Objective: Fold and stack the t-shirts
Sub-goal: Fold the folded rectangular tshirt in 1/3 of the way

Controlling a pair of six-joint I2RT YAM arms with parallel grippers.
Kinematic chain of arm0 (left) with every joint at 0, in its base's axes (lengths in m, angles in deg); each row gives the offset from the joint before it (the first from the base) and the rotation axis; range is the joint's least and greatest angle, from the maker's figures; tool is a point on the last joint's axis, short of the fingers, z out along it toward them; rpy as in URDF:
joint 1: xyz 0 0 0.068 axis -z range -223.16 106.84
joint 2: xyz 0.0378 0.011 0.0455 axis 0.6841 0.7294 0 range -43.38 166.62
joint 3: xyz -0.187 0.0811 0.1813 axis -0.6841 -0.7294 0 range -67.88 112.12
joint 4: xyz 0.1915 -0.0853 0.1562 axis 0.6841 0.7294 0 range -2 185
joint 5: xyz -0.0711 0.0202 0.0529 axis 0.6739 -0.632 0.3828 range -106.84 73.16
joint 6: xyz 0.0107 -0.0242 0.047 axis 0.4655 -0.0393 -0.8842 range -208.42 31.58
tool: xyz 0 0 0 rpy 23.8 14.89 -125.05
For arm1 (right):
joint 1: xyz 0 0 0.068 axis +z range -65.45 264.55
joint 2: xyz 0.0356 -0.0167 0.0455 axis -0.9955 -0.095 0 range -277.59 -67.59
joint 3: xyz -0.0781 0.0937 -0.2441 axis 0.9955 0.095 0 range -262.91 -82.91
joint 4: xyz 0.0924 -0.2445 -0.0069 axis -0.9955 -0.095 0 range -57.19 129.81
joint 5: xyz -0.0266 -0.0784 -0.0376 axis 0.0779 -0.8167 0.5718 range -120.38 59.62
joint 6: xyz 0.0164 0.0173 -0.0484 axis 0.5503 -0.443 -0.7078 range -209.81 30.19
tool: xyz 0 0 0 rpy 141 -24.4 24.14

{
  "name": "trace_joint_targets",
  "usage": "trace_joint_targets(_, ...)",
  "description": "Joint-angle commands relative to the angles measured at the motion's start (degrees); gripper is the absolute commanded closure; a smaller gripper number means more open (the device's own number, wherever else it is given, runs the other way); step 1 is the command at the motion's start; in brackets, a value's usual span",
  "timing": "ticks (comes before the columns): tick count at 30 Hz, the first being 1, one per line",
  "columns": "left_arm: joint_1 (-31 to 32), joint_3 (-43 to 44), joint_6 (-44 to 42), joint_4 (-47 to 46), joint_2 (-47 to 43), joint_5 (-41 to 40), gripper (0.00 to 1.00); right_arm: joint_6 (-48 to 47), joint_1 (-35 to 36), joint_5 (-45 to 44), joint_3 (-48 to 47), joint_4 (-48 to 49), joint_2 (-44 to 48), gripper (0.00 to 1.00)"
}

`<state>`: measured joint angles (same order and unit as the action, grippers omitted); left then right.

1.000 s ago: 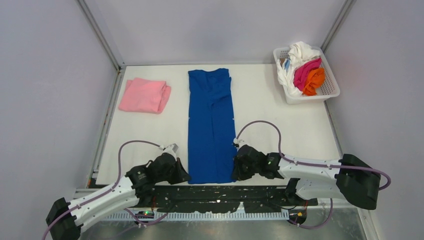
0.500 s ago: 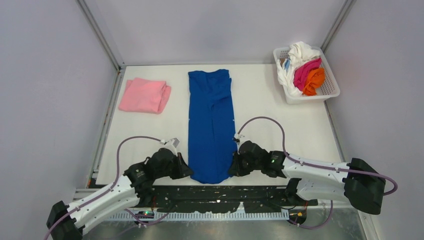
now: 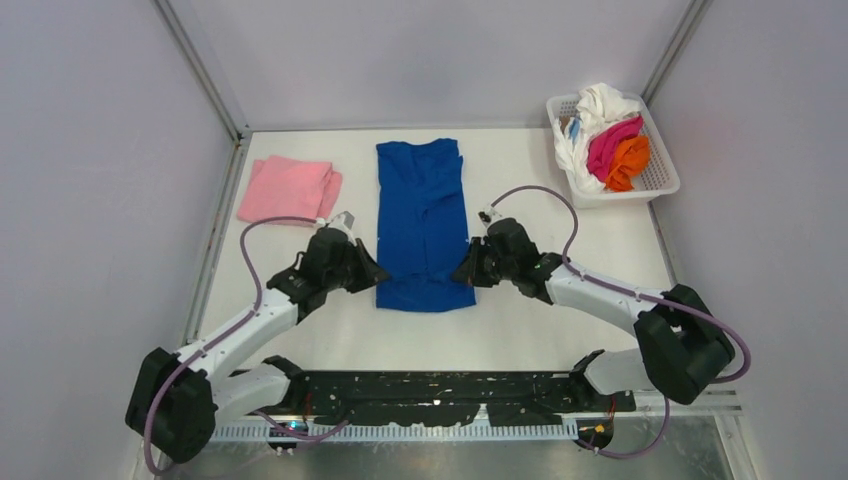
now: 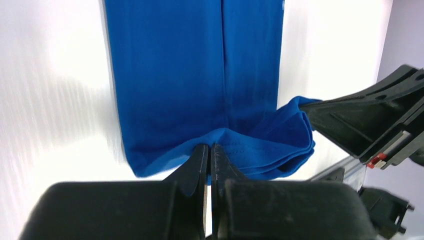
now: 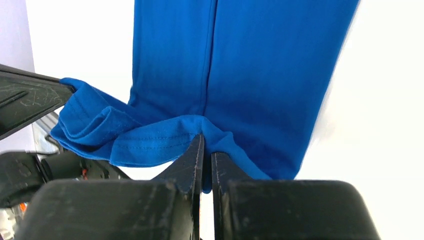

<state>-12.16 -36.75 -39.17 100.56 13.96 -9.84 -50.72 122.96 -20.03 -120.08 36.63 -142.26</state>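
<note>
The royal blue t-shirt [image 3: 420,210] lies as a long strip down the middle of the table, its near end lifted and doubled back over itself. My left gripper [image 3: 372,272] is shut on the left corner of that hem [image 4: 235,147]. My right gripper [image 3: 462,272] is shut on the right corner [image 5: 165,137]. Both hold the hem above the lower half of the strip. A folded light pink t-shirt [image 3: 290,190] lies at the far left. White, magenta and orange t-shirts [image 3: 612,140] are heaped in the basket.
The white mesh basket [image 3: 655,180] stands at the far right corner. Grey walls and metal posts close in the table on three sides. The black base rail runs along the near edge.
Both grippers have lifted the shirt's near hem and carried it away from the near edge towards the middle, folding the strip's lower part back over itself. Both arms are stretched further out.
</note>
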Motion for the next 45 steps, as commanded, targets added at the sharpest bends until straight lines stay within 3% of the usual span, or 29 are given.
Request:
trace_joint_targets(1, -4.8, 6.6, -3.1, -5.1, 7.5, 3.1, 1.0, -2.5, -4.6, 3.6, -7.0, 5.1, -5.3, 0.94)
trace_joint_targets(11, -10.5, 20.1, -5.9, -9.3, 24.7, 4.9, 1.0, -5.5, -10.4, 6.3, -19.7, 4.6, -18.1, 0.93)
trace_joint_targets(18, -12.9, 28.4, -7.8, -7.1, 34.3, 6.1, 1.0, -6.1, -13.8, 8.0, -25.0, 4.9, -25.0, 0.92)
trace_joint_targets(32, -13.8, 33.0, -5.3, -5.4, 41.2, 0.8, 1.0, -5.8, -14.9, 9.2, -32.5, 6.6, -34.2, 0.78)
trace_joint_targets(33, -13.9, 33.7, -5.5, -4.6, 41.5, 0.4, 0.96, -5.5, -15.0, 9.1, -32.9, 6.5, -34.6, 0.71)
trace_joint_targets(35, -14.1, 35.0, -6.1, -3.1, 41.9, 0.3, 0.71, -4.7, -15.4, 8.7, -33.4, 6.4, -34.5, 0.61)
trace_joint_targets(37, -14.3, 35.7, -6.8, -2.5, 41.1, 0.6, 0.3, -4.3, -15.9, 8.0, -33.3, 6.5, -33.7, 0.48)
trace_joint_targets(39, -14.3, 35.5, -7.2, -2.6, 39.5, 0.3, 0.04, -4.2, -16.2, 7.1, -32.8, 6.7, -32.2, 0.35)
trace_joint_targets(45, -14.3, 30.9, -8.1, -2.2, 32.7, 1.3, 0.0, -5.0, -16.4, 4.2, -27.9, 7.9, -25.1, 0.08)
